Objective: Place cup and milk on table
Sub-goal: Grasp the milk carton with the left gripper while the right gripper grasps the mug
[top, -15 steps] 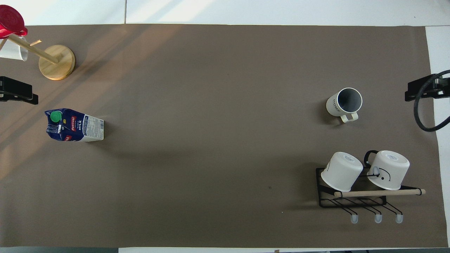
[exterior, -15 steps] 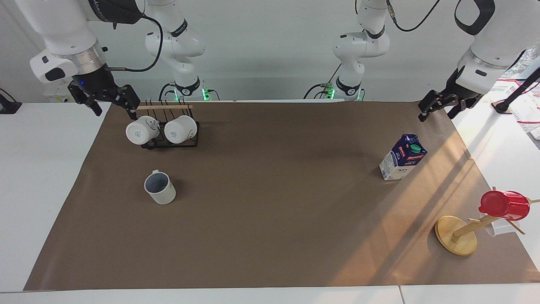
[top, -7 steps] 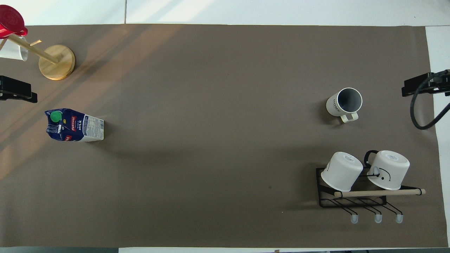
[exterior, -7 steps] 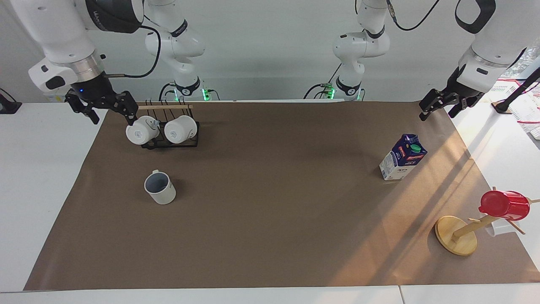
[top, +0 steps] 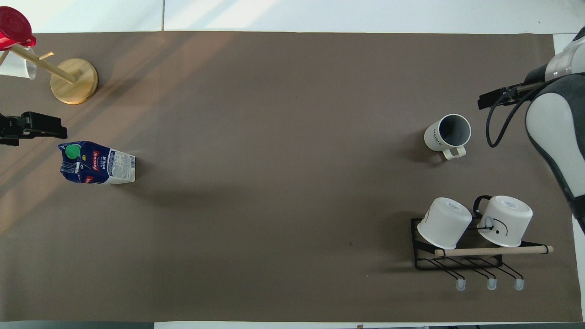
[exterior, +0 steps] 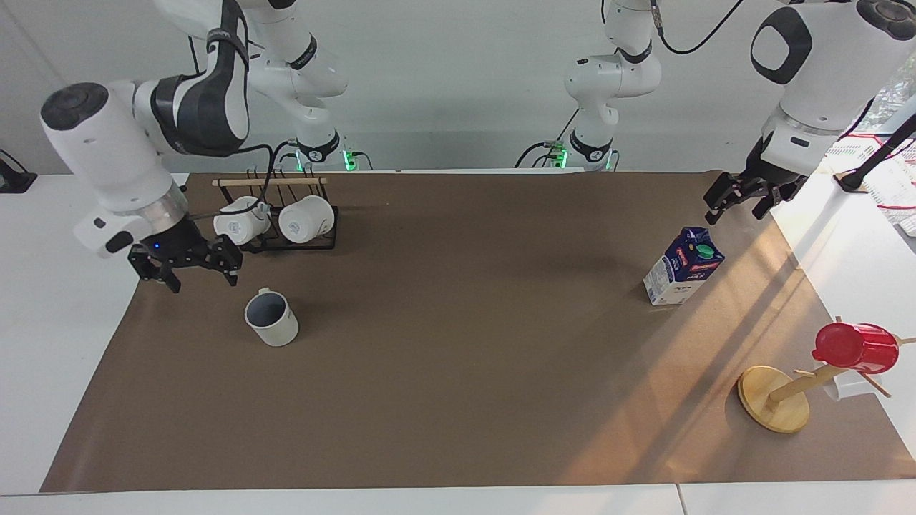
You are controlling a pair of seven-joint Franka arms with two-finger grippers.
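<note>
Brown paper covers the big white table (exterior: 64, 400), and it looks flat and smooth. We see the cup (exterior: 271, 317) standing on the paper toward the right arm's end. It is round and off-white, grey-blue inside, with a little loop handle. Nearer to the robots than the cup sits a black wire rack (exterior: 290, 239) with a wooden rod along its top. Two whiter mugs (exterior: 275, 220) lie tipped on it. Nothing stands between the cup and the rack.

We see the milk (exterior: 683, 266) standing on the paper toward the left arm's end. It is a small carton with a pointed top, dark blue above and white below, with a round green cap. Farther from the robots stands a wooden mug tree (exterior: 776, 396) with a round base, and a shiny red cup (exterior: 856, 347) hangs on it.

Our right gripper (exterior: 192, 267) hangs just beside the cup, not touching it, with its black fingers spread apart. Half a second ago it was up by the rack, so it has come down a lot. Our left gripper (exterior: 741, 202) hangs near the top of the milk, fingers apart and holding nothing. It has dropped a little toward the milk. The cup and milk have not moved.
</note>
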